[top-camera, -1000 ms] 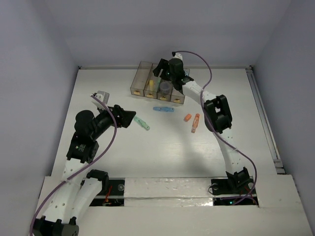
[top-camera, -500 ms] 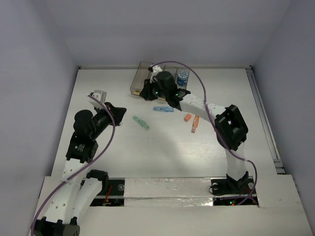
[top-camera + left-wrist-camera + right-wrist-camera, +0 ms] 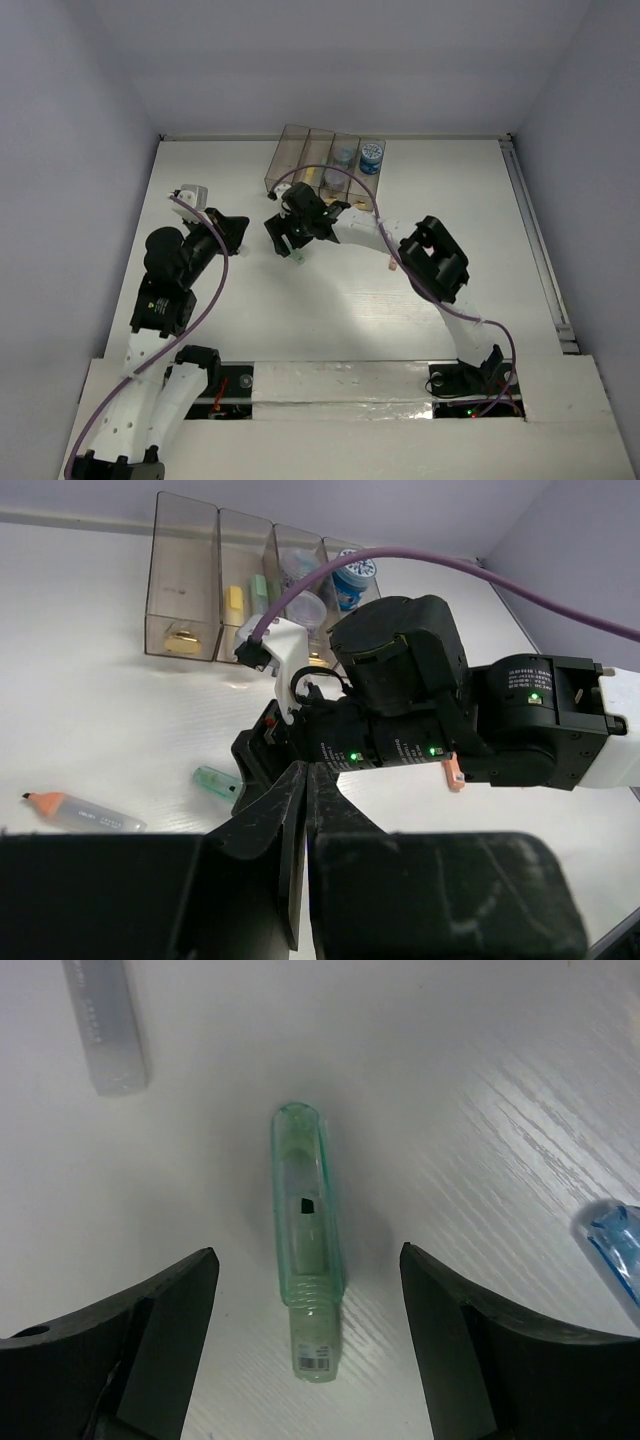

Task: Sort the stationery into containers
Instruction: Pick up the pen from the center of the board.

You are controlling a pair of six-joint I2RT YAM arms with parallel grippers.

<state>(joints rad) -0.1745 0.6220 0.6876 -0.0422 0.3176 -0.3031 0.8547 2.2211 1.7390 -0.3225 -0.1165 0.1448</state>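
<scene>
A green marker [image 3: 305, 1250] lies flat on the white table between the wide-open fingers of my right gripper [image 3: 307, 1255], which hovers just above it without touching. From above, my right gripper [image 3: 289, 238] is left of centre, with the green marker [image 3: 298, 256] poking out below it. My left gripper [image 3: 238, 228] sits just to the left with its jaws pressed together and nothing in them; it is also seen as the left gripper [image 3: 305, 772]. The four smoky containers [image 3: 290, 150] stand in a row at the back, holding yellow sticks [image 3: 232, 598] and blue rolls [image 3: 371, 155].
A clear marker with an orange tip [image 3: 85, 813] lies left of the green one. A blue marker [image 3: 612, 1245] lies to its right. A small orange piece [image 3: 453, 772] shows by the right arm. The right arm [image 3: 430, 260] stretches across the table's middle.
My right arm swung from the containers down and left to hover over the green marker, jaws open. My left gripper closed and drew back slightly left.
</scene>
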